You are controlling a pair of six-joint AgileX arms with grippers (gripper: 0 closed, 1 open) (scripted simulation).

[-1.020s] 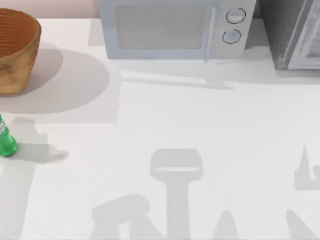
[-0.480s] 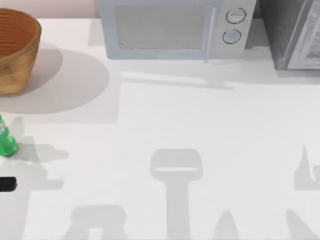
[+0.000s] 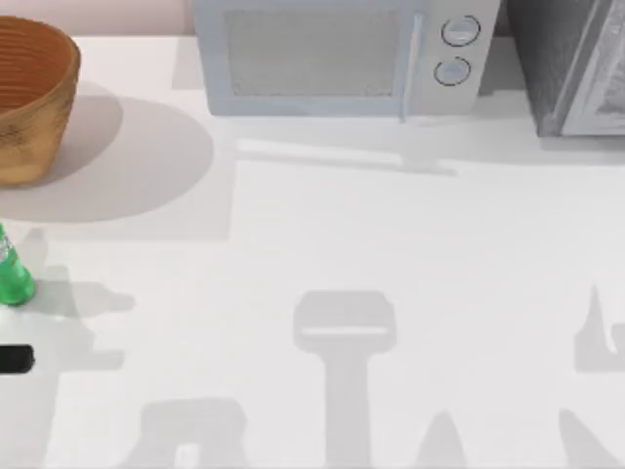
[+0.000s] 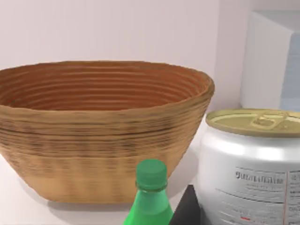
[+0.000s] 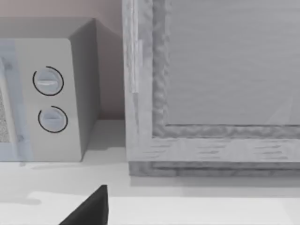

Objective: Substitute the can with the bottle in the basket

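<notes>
The orange-brown wicker basket (image 3: 29,98) stands at the table's far left; in the left wrist view the basket (image 4: 103,126) shows nothing inside above its rim. The green bottle (image 3: 12,276) stands upright in front of it at the left edge, and its cap (image 4: 151,176) rises at the bottom of the wrist view. Close beside the bottle is the white can (image 4: 253,173) with a gold top, its base out of frame. My left gripper (image 3: 15,360) sits at the left edge, one dark finger (image 4: 187,211) against the can's side. A dark part of my right gripper (image 5: 89,208) shows low in its wrist view.
A white microwave (image 3: 342,54) stands at the back centre, with a grey appliance (image 3: 576,68) at the back right. Arm shadows lie across the front of the white table (image 3: 391,244).
A black piece of my left gripper has come into view at the left edge below the bottle, and the arm's shadow at the front has shifted left. Over the last half second almost nothing moved.
</notes>
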